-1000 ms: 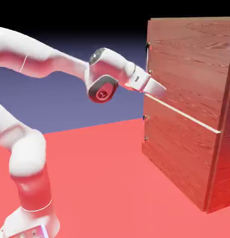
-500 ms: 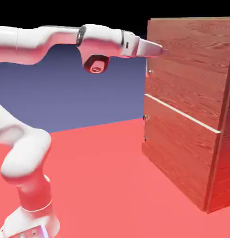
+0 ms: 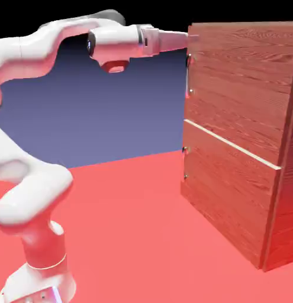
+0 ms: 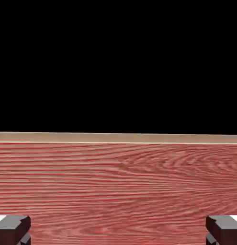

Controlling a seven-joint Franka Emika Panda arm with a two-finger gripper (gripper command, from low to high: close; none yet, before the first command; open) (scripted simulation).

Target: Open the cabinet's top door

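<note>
The cabinet [image 3: 279,195] of reddish-brown wood stands at the exterior view's right. Its top door [image 3: 237,83] is shut, with a slim vertical metal handle [image 3: 188,74] near its left edge. My gripper [image 3: 193,40] points level at the door's upper left corner, just above the handle's top end. In the hand view the door's wood grain [image 4: 118,186] fills the lower half under a pale top edge, with black above. My gripper [image 4: 118,232] is open: both grey fingertips [image 4: 12,229] stand far apart at the bottom corners with nothing between them.
The shorter lower door [image 3: 228,195] sits under a pale seam [image 3: 231,145], with its own small handle [image 3: 184,163]. The red table [image 3: 131,237] stretches between my base and the cabinet.
My hand has risen from the seam between the doors, past the handle, to the top door's upper corner. The jaws stayed open. The doors have not moved.
</note>
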